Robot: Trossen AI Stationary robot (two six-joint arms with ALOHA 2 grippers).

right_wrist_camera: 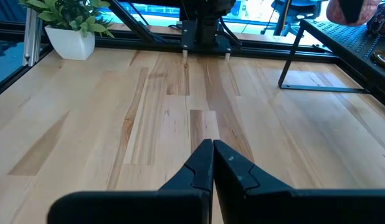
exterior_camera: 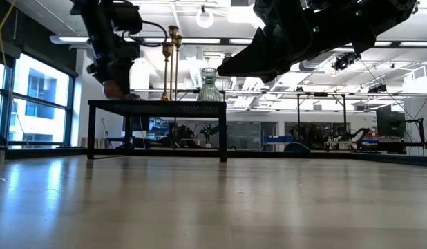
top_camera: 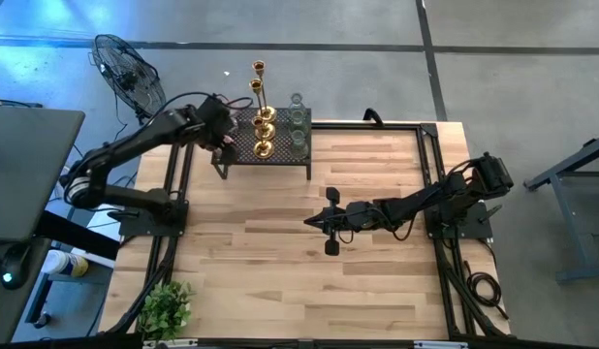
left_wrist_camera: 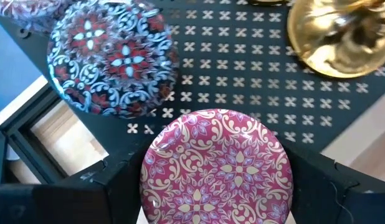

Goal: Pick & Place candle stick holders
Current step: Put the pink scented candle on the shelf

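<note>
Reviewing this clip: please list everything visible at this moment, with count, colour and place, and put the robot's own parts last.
Black perforated metal rack: one, far side of the wooden table.
Tall slim gold candlesticks: three, on the rack.
Pale-green glass holders: a short row, on the rack's right part; exact count unclear.
Pink floral round holder: one, between the left gripper's fingers.
Dark blue-and-red patterned round holder: one, on the rack beside it.
Leafy green plant in white pot: one, near-left table corner.
Black fan: one, on the floor beyond the table.
Left gripper: at the rack's left end, part open around the pink holder.
Right gripper: shut, empty, over mid-table.
</note>
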